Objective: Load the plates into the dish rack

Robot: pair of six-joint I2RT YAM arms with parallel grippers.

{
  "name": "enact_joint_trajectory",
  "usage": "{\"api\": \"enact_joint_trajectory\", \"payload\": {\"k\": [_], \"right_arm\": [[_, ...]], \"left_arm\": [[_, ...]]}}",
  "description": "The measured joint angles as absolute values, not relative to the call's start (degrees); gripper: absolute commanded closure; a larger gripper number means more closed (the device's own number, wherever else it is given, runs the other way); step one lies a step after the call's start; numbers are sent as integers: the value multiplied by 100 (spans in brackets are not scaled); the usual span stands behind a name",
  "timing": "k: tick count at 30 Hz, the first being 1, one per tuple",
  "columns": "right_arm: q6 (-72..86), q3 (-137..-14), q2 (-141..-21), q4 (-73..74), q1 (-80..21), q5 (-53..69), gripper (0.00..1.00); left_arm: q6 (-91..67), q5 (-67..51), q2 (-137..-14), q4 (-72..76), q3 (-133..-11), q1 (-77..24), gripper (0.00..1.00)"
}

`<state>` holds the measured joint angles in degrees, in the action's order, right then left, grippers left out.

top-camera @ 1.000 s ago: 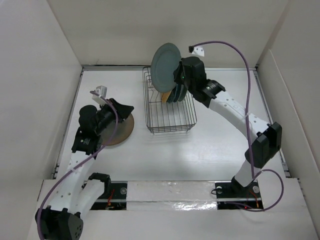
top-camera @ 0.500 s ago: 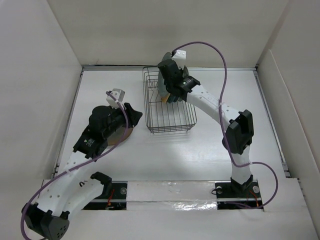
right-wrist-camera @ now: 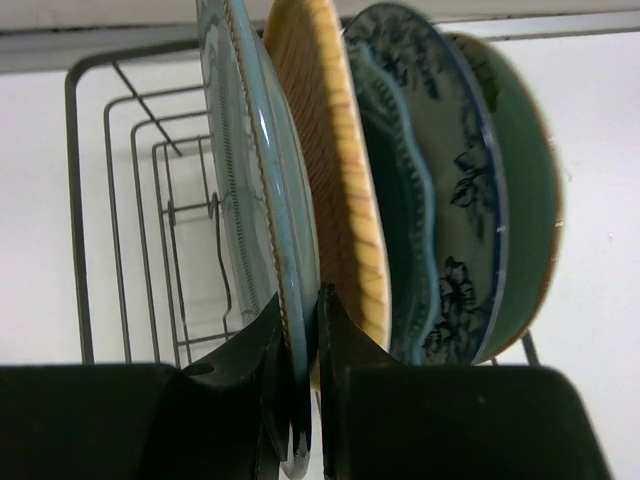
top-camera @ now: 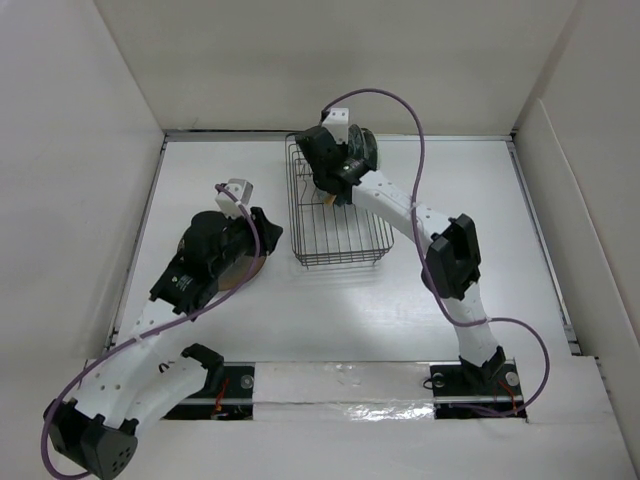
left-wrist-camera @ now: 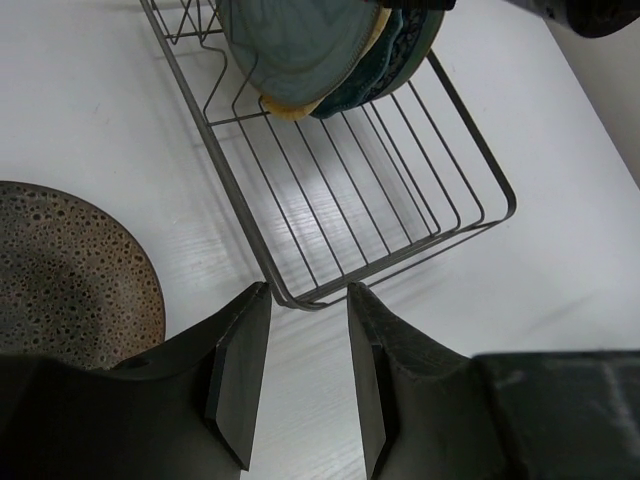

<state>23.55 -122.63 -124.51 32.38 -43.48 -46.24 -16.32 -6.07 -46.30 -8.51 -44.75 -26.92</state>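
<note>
Glazed ceramic like the grey-teal plate (right-wrist-camera: 250,170) should be stiff, weighty, slick and easily chipped, so the rim is the sensible place to pinch it. The right gripper (right-wrist-camera: 300,335) does that, jaws clamped on the rim as the plate stands on edge in the dish rack (right-wrist-camera: 90,200), just beside the orange-tan plate (right-wrist-camera: 325,150). That arm stretches to the rack's far end, wrist bent down. The left gripper (left-wrist-camera: 305,300) hangs parted and empty over the table (left-wrist-camera: 80,80), near the brown plate (left-wrist-camera: 70,270), which lies flat outside the rack.
</note>
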Motion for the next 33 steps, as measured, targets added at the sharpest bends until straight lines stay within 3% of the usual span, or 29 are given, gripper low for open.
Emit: {"api": "enact_joint_trajectory", "payload": {"k": [7, 8, 9, 12, 18, 21, 23, 24, 26, 27, 31, 33], "right_arm": [[2357, -12245, -12897, 3059, -4486, -4595, 98], [2377, -12199, -12899, 2998, -4486, -4613, 91], [2383, -12189, -12892, 2958, -4486, -4613, 72], [2436, -11952, -12750, 2753, -4477, -4488, 39], [2351, -10927, -11734, 2158, -4458, -3745, 7], [2182, -10191, -10742, 1754, -4416, -3216, 4], [2093, -9612, -9977, 1448, -4375, -2897, 7], [2062, -9327, -9592, 1267, -4346, -2742, 23], [2021, -8543, -8768, 764, -4305, -2456, 63], [2014, -8117, -8350, 585, -4294, -2316, 98], [2137, -6388, -6921, 32, -4294, -1865, 100], [2163, -5741, -6482, -54, -4292, -1688, 100]], "left_arm": [[-1634, -530, -4856, -882, -4475, -2692, 65], [-1634, -523, -4897, -886, -4475, -2692, 65], [-1634, -513, -4945, -888, -4475, -2692, 65], [-1634, -464, -5098, -891, -4477, -2692, 65], [-1658, -510, -5684, -880, -4595, -2692, 65], [-1699, -607, -6101, -873, -4689, -2685, 65], [-1754, -694, -6289, -847, -4698, -2591, 61], [-1820, -749, -6353, -847, -4698, -2477, 60], [-1957, -755, -6388, -803, -4698, -2147, 60], [-2062, -770, -6388, -764, -4698, -1929, 60], [-2598, -786, -6377, -502, -4668, -923, 58], [-2875, -814, -6318, -423, -4556, -272, 44]]}}
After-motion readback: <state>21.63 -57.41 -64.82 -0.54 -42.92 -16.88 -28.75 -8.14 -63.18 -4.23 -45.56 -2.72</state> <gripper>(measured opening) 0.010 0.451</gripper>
